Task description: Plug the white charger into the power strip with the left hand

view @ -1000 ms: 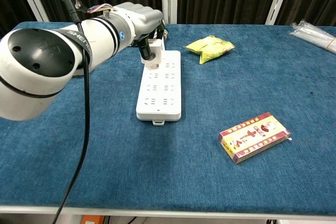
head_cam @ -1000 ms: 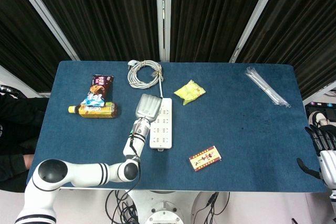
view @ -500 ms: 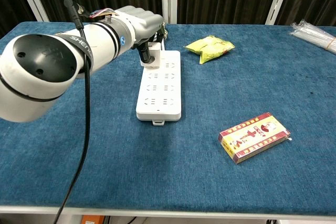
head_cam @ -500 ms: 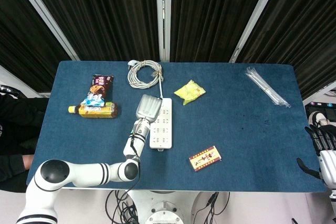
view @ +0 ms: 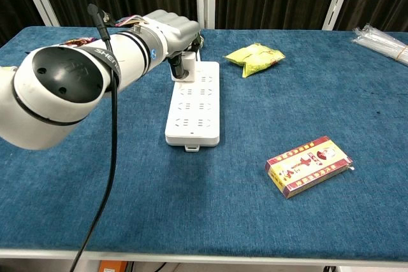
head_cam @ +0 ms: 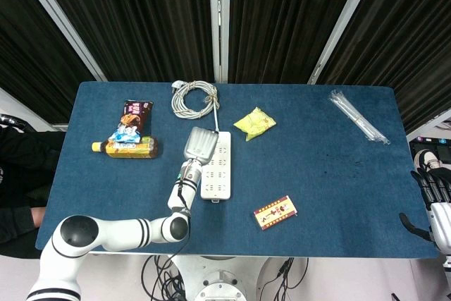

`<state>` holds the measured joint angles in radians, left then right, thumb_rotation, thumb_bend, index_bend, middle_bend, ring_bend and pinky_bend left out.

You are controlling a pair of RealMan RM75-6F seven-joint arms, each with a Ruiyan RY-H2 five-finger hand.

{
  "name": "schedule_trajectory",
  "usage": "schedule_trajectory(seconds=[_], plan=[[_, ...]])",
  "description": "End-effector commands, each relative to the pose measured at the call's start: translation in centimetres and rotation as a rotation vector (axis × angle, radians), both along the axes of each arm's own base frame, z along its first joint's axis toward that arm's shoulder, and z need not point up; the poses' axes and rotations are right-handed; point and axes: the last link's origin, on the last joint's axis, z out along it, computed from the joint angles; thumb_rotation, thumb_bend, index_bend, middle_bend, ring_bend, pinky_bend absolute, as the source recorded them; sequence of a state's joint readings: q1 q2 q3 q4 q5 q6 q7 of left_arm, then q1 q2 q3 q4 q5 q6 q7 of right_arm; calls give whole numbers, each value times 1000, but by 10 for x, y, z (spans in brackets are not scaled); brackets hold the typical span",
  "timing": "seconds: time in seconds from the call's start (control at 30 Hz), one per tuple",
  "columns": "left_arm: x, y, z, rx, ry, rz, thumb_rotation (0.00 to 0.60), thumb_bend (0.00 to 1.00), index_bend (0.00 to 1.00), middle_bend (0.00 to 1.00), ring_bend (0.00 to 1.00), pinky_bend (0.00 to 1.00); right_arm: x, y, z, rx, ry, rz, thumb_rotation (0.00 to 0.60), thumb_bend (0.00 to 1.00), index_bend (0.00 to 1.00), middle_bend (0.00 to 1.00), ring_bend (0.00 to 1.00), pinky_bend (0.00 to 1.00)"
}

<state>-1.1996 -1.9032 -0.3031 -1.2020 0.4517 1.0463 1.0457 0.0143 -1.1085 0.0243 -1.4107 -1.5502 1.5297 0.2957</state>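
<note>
White power strip (view: 193,106) is lying flat mid-table, long axis running away from the robot, several rows of sockets facing up, its cord (head_cam: 194,98) coiling in a loop at the far end. White charger (view: 185,67) is sitting upright on the strip's far-left corner; the left hand (view: 169,30) is gripping it from above.

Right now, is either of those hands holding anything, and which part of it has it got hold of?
The left hand grips the white charger by its body, over the far end of the power strip. The right hand, off the table's edge, holds nothing.
</note>
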Motion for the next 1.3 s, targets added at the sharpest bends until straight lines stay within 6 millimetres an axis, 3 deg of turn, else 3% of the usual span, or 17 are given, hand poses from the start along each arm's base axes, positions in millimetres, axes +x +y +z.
schedule_trajectory(seconds=[0.03,0.33,0.4,0.57,0.7,0.9,1.13,1.23,1.3], plan=[[-1,0,-1,-1,2,1,600,570,716,774,667,706,0,0,0,1,0,0,600,205,0,42,0,0],[-3,-3,0,2,-1,-15,600,570,689,735,640,699,1,0,0,0,2,2,600,203,0,42,0,0],[-3,-4,2,0,4,-23,600,569,625,678,595,693,1,-1,0,0,1,4,600,205,0,42,0,0],[-3,-6,5,-19,24,-4,600,451,302,445,398,639,2,0,-1,0,-1,8,600,204,0,42,0,0],[-2,-8,6,-15,22,-3,600,316,183,311,289,576,2,1,1,-5,0,7,600,207,0,42,0,0],[-2,-10,9,-15,17,-2,600,261,115,210,171,481,2,3,1,-7,-2,10,600,204,0,42,0,0],[0,-16,29,0,-53,-24,600,250,98,176,150,398,3,4,2,-11,-4,16,600,204,0,42,0,0],[2,-22,44,7,-92,-65,600,243,110,180,150,388,3,4,2,-11,-6,19,600,205,0,42,0,0],[3,-27,52,6,-129,-90,600,241,185,218,160,386,3,5,1,-9,-8,22,600,207,0,42,0,0]])
